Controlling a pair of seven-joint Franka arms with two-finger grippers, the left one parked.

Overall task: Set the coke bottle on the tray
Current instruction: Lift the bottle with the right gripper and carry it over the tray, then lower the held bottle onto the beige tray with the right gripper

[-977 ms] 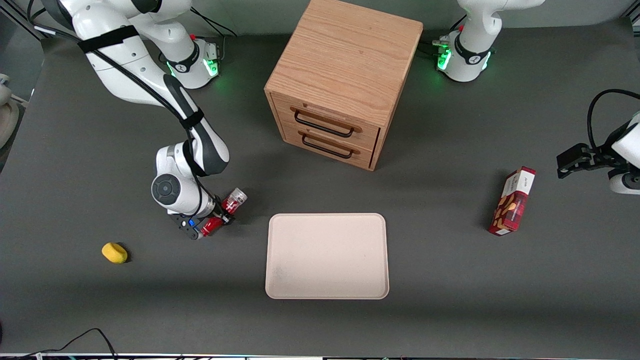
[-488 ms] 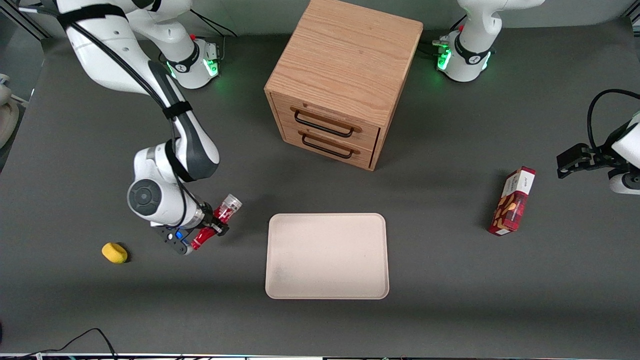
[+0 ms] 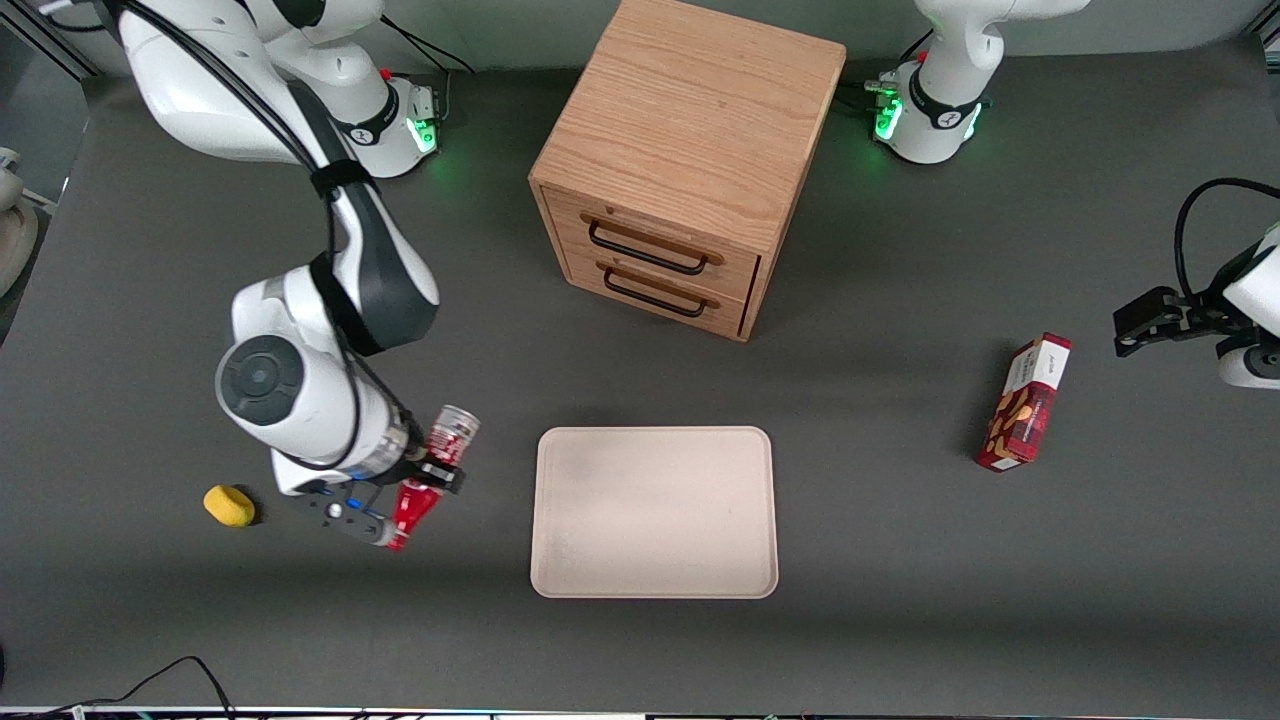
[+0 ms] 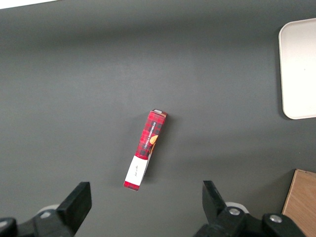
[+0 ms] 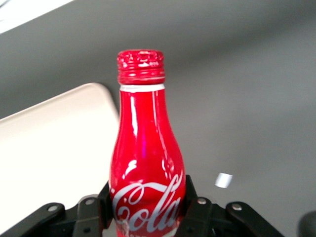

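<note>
My right gripper is shut on the coke bottle, a slim red bottle with a white script logo. I hold it level in the air above the table, its silver-grey end away from the front camera and its red neck pointing toward it. In the wrist view both black fingers press against the bottle's body, and the red cap points away from the wrist. The beige tray lies flat beside the bottle, toward the parked arm's end of the table; its rounded corner shows past the bottle.
A wooden two-drawer cabinet stands farther from the front camera than the tray. A yellow lump lies beside my wrist. A red snack box lies toward the parked arm's end, also seen as the snack box from the parked wrist.
My arm has lifted the coke bottle off the table and carried it nearer to the front camera. The bottle's neck now points more toward the front camera.
</note>
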